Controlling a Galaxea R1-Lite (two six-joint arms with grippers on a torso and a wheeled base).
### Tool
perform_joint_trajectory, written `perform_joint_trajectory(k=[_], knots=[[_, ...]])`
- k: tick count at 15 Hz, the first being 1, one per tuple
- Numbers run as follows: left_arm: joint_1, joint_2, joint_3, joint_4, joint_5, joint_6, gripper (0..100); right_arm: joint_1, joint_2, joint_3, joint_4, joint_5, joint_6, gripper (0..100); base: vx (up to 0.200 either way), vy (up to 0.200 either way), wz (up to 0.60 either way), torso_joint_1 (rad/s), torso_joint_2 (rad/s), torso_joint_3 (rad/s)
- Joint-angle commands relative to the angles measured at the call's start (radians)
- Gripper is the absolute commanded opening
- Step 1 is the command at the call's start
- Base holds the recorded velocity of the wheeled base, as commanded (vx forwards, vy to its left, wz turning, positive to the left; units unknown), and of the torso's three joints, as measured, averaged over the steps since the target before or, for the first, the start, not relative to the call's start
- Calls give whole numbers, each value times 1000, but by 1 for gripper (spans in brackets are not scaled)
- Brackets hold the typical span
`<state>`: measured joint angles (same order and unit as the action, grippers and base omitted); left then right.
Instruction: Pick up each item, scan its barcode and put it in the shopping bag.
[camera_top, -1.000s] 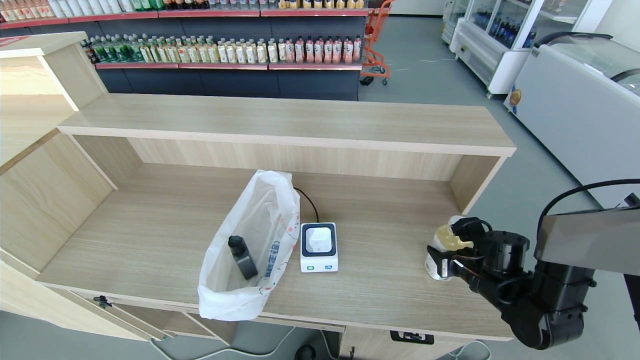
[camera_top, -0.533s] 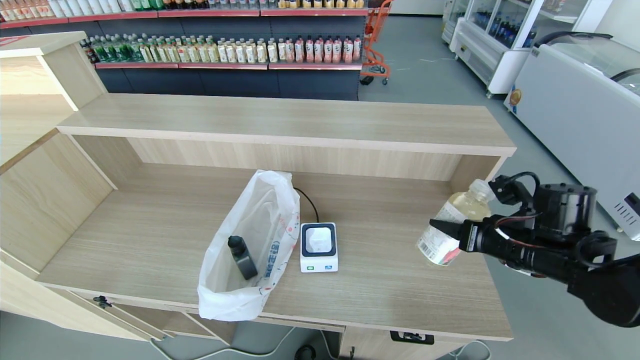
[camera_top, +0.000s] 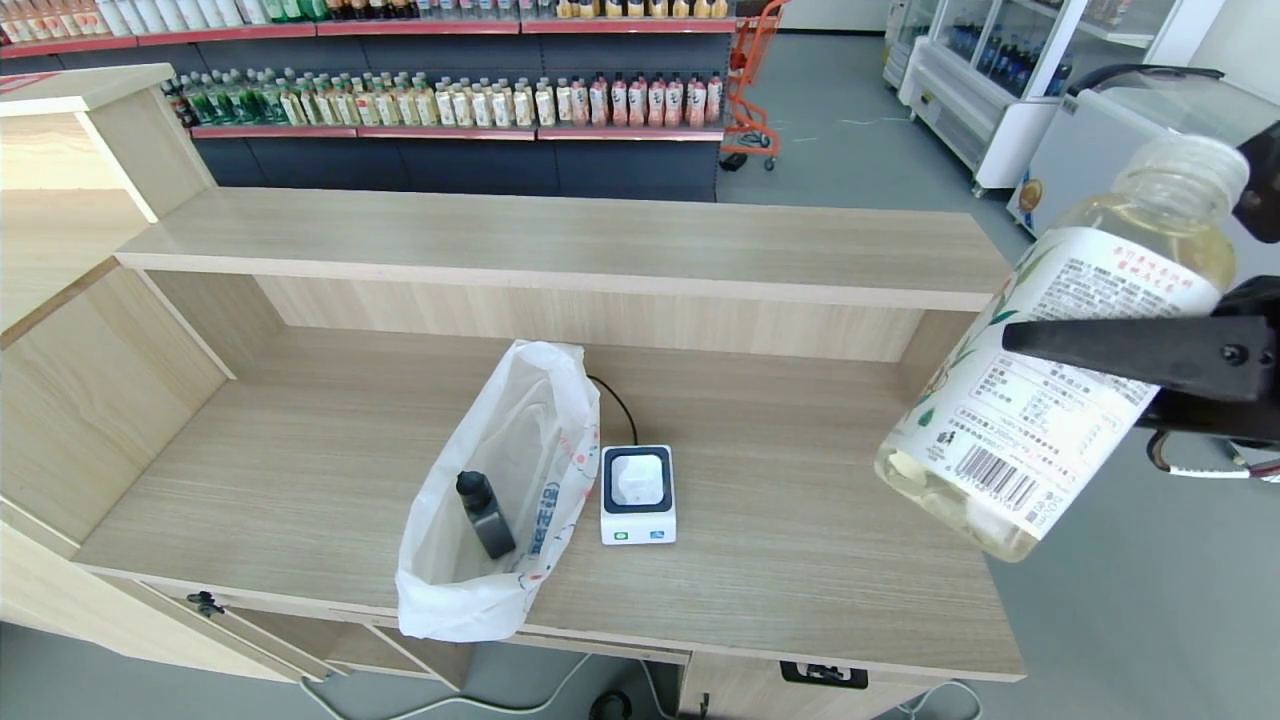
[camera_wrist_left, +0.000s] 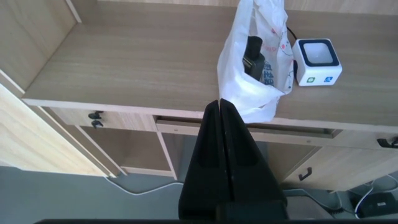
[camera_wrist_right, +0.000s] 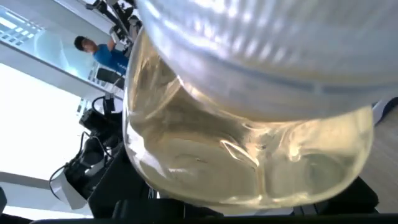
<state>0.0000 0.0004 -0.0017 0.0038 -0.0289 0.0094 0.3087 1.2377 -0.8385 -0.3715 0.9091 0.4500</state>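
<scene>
A wooden tabletop (camera_top: 780, 540) carries a white plastic bag (camera_top: 520, 440), open, near its front edge. The right hand (camera_top: 1045, 345) grips a clear bottle (camera_top: 1050, 430) of pale liquid, tilted in the air above the tabletop's right end, barcode showing. A white scanner (camera_top: 638, 493) sits just beside the bag. A dark bottle (camera_top: 485, 513) stands inside the bag. The left hand (camera_wrist_left: 220, 102) is closed and empty, out in front of the tabletop.

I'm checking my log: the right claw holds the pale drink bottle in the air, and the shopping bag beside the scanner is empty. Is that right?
Not quite: the shopping bag is not empty; the head view shows a dark bottle inside it. The right claw does hold the pale drink bottle in the air, and the bag does sit beside the scanner.
</scene>
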Motion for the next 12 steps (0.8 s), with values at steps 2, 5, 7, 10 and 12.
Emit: perform_joint_trajectory(k=[2, 5, 7, 10, 12], knots=[[0, 0, 0, 1, 0, 0, 0, 81, -46, -7, 0, 24, 12, 0, 0, 0, 0, 0, 0, 0], [0, 0, 0, 1, 0, 0, 0, 168, -70, -7, 2, 30, 41, 0, 0, 0, 0, 0, 0, 0], [0, 0, 0, 1, 0, 0, 0, 204, -78, -8, 2, 30, 42, 0, 0, 0, 0, 0, 0, 0], [0, 0, 0, 1, 0, 0, 0, 260, -106, -14, 45, 28, 59, 0, 0, 0, 0, 0, 0, 0], [0, 0, 0, 1, 0, 0, 0, 308, -115, -17, 54, 30, 61, 0, 0, 0, 0, 0, 0, 0]])
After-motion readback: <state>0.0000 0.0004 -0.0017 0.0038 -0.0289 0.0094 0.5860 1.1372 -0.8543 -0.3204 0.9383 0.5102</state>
